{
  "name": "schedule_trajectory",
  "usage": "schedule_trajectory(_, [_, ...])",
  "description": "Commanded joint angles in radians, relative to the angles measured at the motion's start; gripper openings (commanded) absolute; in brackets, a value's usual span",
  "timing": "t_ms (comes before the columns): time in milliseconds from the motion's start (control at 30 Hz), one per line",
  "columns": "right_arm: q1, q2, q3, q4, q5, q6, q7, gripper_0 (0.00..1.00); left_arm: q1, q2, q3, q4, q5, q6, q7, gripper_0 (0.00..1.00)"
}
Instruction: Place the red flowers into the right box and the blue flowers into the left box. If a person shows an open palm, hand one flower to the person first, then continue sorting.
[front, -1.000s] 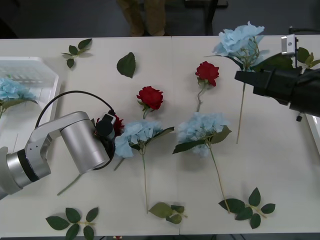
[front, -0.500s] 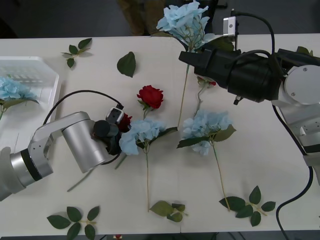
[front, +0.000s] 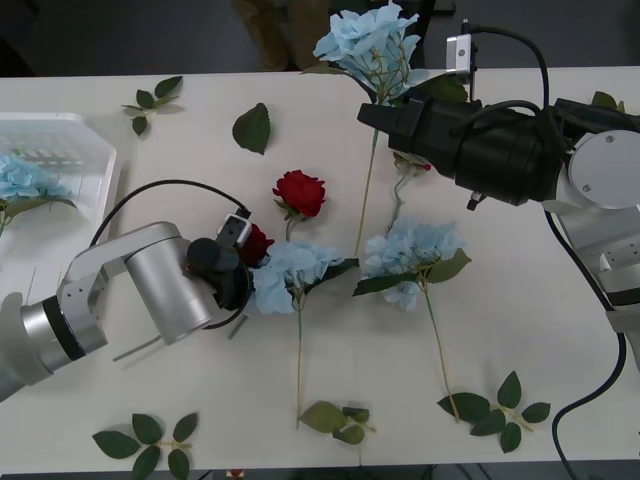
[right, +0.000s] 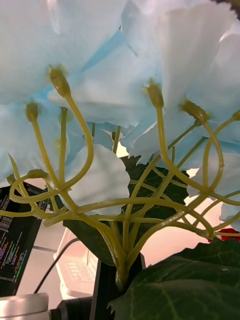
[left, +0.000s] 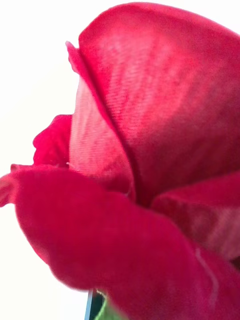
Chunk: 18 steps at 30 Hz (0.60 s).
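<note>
Left tool (front: 243, 262) with red rose (front: 254, 243), slightly rightward since.

No readable text, label, brand, number or sign anywhere. Dark screen (right: 17, 240) in right wrist view carried rows of small coloured characters, too small to read.

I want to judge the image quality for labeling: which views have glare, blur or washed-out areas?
Front view: even light, soft shadows, sharp; the table shows no glare. Right wrist view: the blue flower is very close, pale and partly washed out, while its stalks are sharp. Left wrist view: the rose is soft at its near petals, against a blown-out white background.
</note>
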<state>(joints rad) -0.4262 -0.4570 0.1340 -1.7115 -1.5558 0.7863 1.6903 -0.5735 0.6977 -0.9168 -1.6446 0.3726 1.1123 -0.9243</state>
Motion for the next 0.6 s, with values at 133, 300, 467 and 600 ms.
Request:
schedule_trajectory(133, [-0.031, 0.005, -0.004, -0.013, -0.021, -0.009, -0.018, 0.0, 0.003, 0.315, 0.082, -0.047, 0.305, 0.003, -0.26, 0.0])
schedule_trajectory(300, [-0.031, 0.005, -0.002, -0.013, -0.021, -0.007, -0.018, 0.0, 0.003, 0.437, 0.185, -0.107, 0.508, 0.043, -0.432, 0.0])
schedule_trajectory(467, [-0.029, -0.04, -0.022, -0.013, 0.019, -0.007, -0.021, 0.0, 0.003, 0.421, 0.381, -0.135, 0.667, 0.173, -0.602, 0.0])
schedule_trajectory(600, [-0.019, -0.147, -0.063, -0.002, 0.043, 0.039, -0.037, 0.0, 0.003, 0.318, 0.547, -0.144, 0.773, 0.227, -0.725, 0.0])
